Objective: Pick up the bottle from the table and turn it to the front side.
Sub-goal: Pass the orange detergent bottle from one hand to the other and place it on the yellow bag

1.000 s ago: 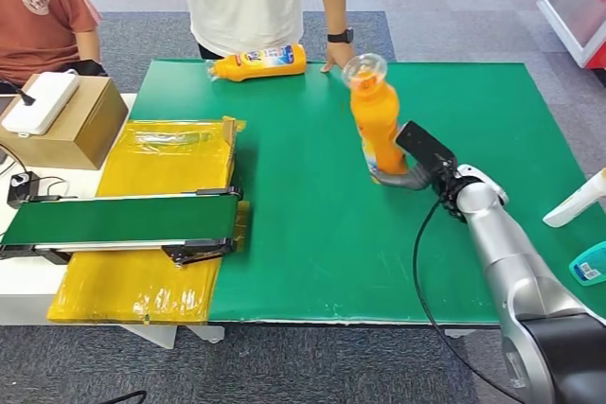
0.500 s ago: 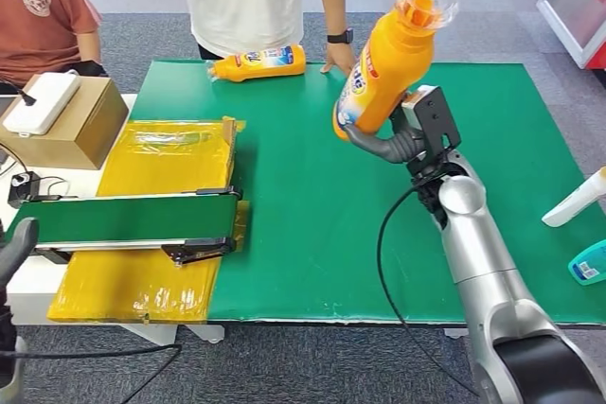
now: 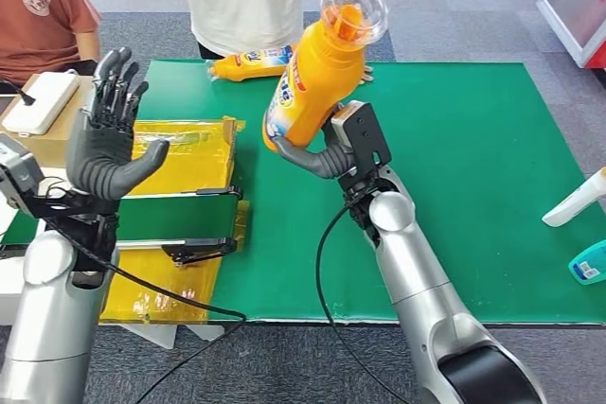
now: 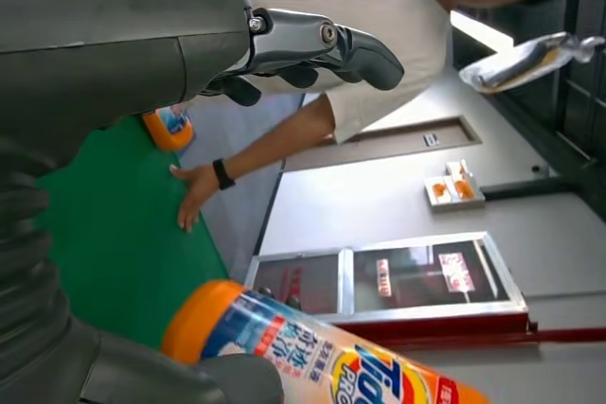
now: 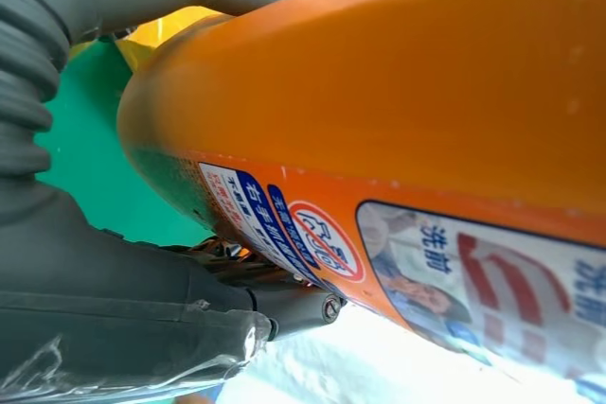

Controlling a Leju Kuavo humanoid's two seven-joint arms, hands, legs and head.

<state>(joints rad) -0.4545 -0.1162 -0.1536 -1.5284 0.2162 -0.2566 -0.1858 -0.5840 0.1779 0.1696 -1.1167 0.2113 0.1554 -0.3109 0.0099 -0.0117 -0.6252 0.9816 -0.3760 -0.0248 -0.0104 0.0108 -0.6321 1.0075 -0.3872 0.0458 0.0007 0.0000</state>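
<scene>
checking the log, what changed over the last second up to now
The right hand kept its grip on the orange bottle, lifted it off the green table and carried it toward the robot's left, tilted, cap up. The left hand rose into view, open, over the yellow sheet. The second bottle by the person's hand, the conveyor and the box stayed put.

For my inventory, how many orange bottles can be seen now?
2. One orange bottle is held by the right hand above the green table; a second bottle lies at its far edge.
</scene>
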